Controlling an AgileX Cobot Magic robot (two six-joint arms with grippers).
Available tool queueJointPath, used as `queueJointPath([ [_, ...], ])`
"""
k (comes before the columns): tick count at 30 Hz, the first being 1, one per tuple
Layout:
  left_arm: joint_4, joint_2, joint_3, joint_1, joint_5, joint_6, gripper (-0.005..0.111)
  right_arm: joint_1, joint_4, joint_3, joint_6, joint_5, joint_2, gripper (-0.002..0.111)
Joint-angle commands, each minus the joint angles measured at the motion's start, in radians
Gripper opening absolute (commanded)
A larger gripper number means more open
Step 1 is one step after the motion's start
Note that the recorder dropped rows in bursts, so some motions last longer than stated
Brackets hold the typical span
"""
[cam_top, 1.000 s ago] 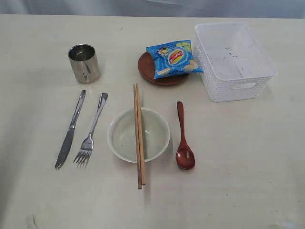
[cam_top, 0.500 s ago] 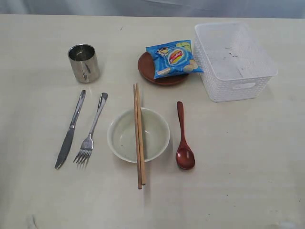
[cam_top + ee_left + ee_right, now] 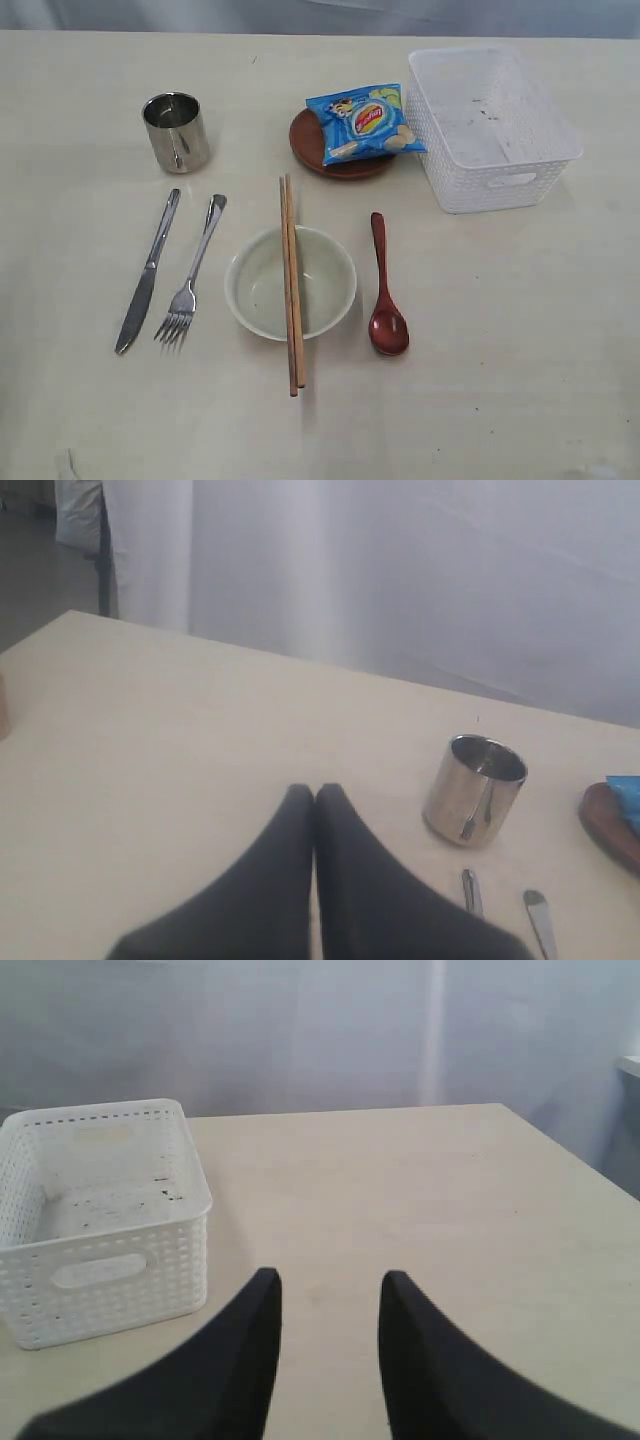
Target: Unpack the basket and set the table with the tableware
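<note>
The left gripper (image 3: 315,798) is closed on nothing, and the right gripper (image 3: 330,1285) stands open and empty above the counter (image 3: 500,350). The basket (image 3: 492,125) sits emptied at two o'clock from the bowl (image 3: 258,290). The knife (image 3: 148,270) and fork (image 3: 190,275) lie at nine, the spoon (image 3: 384,290) at three, the chopsticks (image 3: 291,285) across the bowl, the cup (image 3: 177,131) at eleven and the plate (image 3: 345,170) at one. The setting looks finished.

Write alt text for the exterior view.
A cream table is set: a bowl with chopsticks laid across it, knife and fork on its left in the view, a wooden spoon on its right. Behind stand a steel cup, a snack bag on a brown plate, and an empty white basket.
</note>
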Motion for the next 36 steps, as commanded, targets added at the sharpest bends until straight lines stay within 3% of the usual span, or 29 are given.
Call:
queueJointPath([
  [1, 0.006, -0.003, 0.065, 0.004, -0.03, 0.014, 0.0, -0.005, 0.003, 0.003, 0.001, -0.004, -0.002, 0.032],
  [3, 0.042, -0.003, 0.085, 0.004, -0.085, 0.049, 0.0, -0.005, 0.003, 0.003, 0.001, -0.004, -0.002, 0.032],
  [10, 0.025, -0.003, 0.085, 0.004, 0.018, 0.191, 0.0, -0.005, 0.003, 0.003, 0.001, -0.004, -0.002, 0.032],
  [15, -0.258, -0.003, 0.085, 0.004, -0.016, 0.52, 0.0, -0.005, 0.003, 0.003, 0.001, -0.004, -0.002, 0.032],
  [17, -0.303, -0.003, 0.085, 0.004, -0.02, 0.574, 0.0, -0.005, 0.003, 0.003, 0.001, -0.004, -0.002, 0.032],
  [36, -0.304, -0.003, 0.085, 0.004, -0.02, 0.574, 0.0, -0.005, 0.003, 0.003, 0.001, -0.004, -0.002, 0.032],
])
